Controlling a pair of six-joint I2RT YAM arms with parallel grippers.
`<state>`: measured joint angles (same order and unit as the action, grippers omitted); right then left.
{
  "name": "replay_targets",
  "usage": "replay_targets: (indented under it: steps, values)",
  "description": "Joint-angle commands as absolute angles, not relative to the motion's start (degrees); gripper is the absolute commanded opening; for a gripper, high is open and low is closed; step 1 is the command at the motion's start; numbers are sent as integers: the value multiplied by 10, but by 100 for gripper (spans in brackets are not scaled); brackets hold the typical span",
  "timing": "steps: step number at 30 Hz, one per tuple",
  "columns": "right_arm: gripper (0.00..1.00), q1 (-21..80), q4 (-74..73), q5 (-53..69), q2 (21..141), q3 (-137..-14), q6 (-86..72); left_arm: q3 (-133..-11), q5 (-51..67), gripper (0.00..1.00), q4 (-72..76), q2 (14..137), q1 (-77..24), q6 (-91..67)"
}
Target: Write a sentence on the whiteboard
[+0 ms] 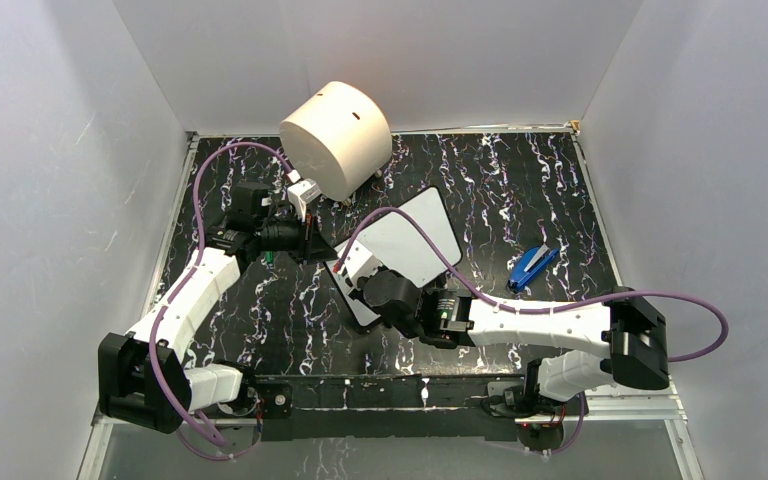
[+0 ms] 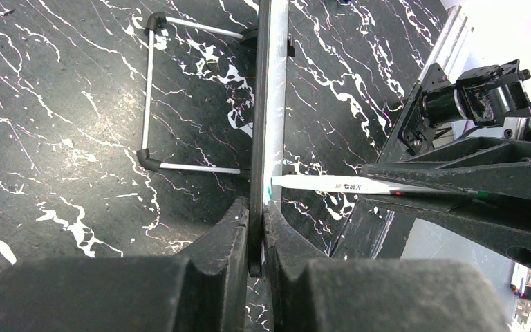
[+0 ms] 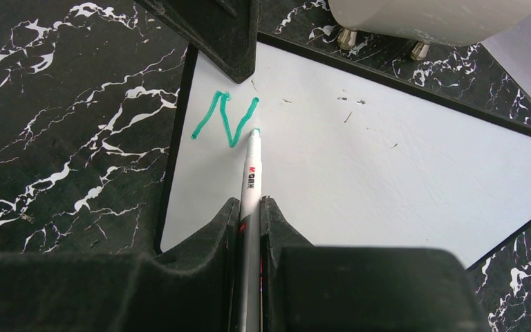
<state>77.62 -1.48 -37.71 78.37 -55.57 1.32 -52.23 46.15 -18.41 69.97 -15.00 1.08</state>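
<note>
Right pincer [image 3: 249, 204]: pressed together on a white marker [image 3: 252, 166], which runs forward between the fingers. Its green tip is just right of the one letter written so far, and whether it touches the surface cannot be told. That letter is a green N [image 3: 222, 119], the start of the sentence, near the left edge of the whiteboard [image 3: 359, 173].

Left pincer [image 2: 256, 207]: pinching the board's black rim. From its own camera the board is seen edge-on, with a wire prop [image 2: 148, 90] behind it.

The board sits mid-desk between the two arms, propped up at a tilt, just near of a big cream cylinder [image 1: 335, 125]. Most of it is blank, so the task is probably at an early stage.

Likely hazards:
- Pressure from the tip could rock the board on its prop if the left pinch slips off the thin rim.
- The marker could slide back or twist in its narrow grip, which would thin or break the strokes.
- The right fingers could smear wet ink as they pass over the N.
- The slanted line could crowd the left pincer at the board's far left corner.

The desk [image 1: 540, 190] is black with white marbling, and a blue stapler [image 1: 532, 266] lies on it to the right. Plain white walls close in the left, right and far sides.
</note>
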Motion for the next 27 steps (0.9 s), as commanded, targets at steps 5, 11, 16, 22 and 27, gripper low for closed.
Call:
replay_targets:
  steps: [5, 11, 16, 22, 27]
  values:
    - [0, 770, 2, -393, 781, -564, 5, -520, 433, 0, -215, 709, -154, 33]
    - [0, 766, 1, -402, 780, -561, 5, -520, 433, 0, -215, 711, -154, 34]
    - [0, 764, 1, -407, 777, -559, 7, -520, 434, 0, -215, 711, -154, 34]
    - [0, 762, 4, -408, 776, -559, 8, -520, 434, 0, -215, 711, -154, 34]
    - [0, 760, 11, -410, 778, -561, 10, -520, 436, 0, -216, 712, -154, 34]
